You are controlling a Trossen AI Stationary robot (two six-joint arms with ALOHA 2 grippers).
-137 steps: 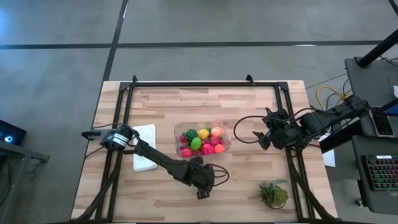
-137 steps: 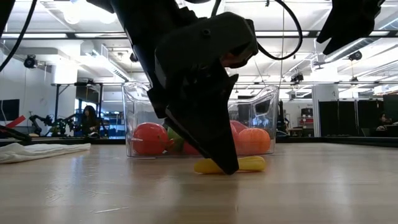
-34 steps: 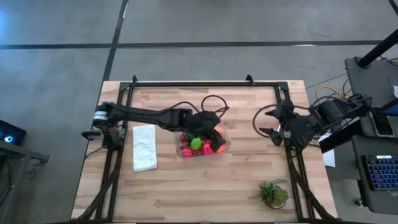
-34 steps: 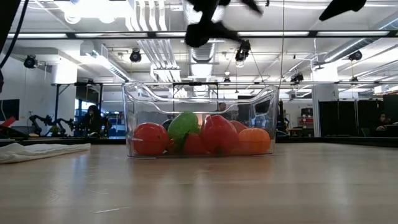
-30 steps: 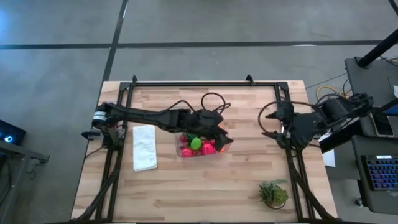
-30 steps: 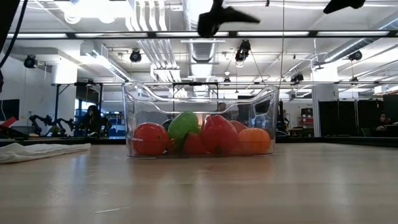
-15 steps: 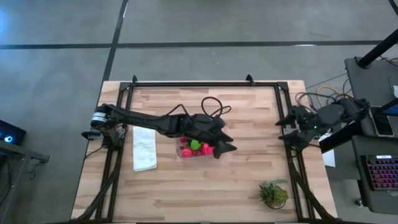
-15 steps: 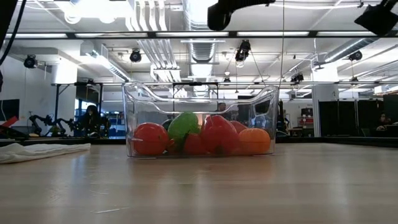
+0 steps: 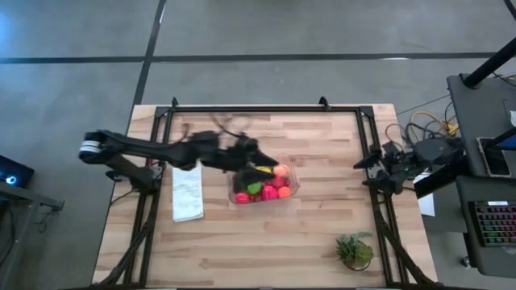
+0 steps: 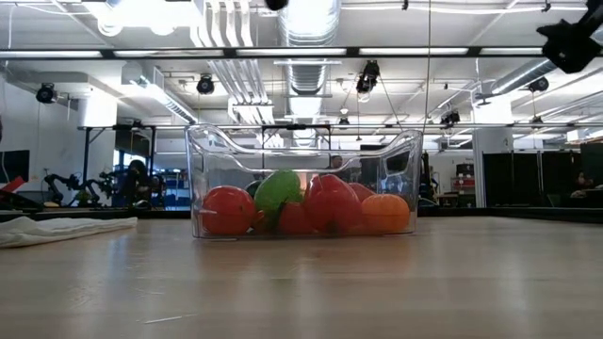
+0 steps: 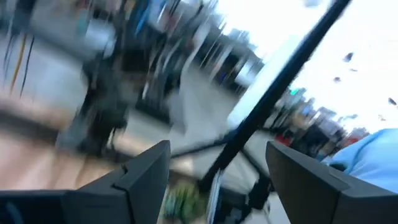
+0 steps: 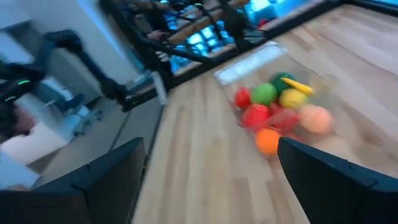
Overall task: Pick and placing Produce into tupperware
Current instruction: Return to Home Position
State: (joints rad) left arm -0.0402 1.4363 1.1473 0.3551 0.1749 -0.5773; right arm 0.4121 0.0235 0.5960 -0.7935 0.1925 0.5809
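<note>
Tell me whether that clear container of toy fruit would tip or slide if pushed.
Probably slide, not tip: the container looks wide, low and flat-bottomed on the smooth table. The fruit piled low inside likely steadies it, though round pieces may shift.

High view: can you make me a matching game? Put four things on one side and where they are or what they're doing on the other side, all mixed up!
Things:
1. white cloth
2. leafy plant
3. tupperware
4. right end effector

Places or states:
A. holds the produce
B. open, at the right edge of the table
C. lies flat, left of the tupperware in the high view
D. stands alone near the table's lower right corner in the high view

Pairs: 1-C, 2-D, 3-A, 4-B
</note>
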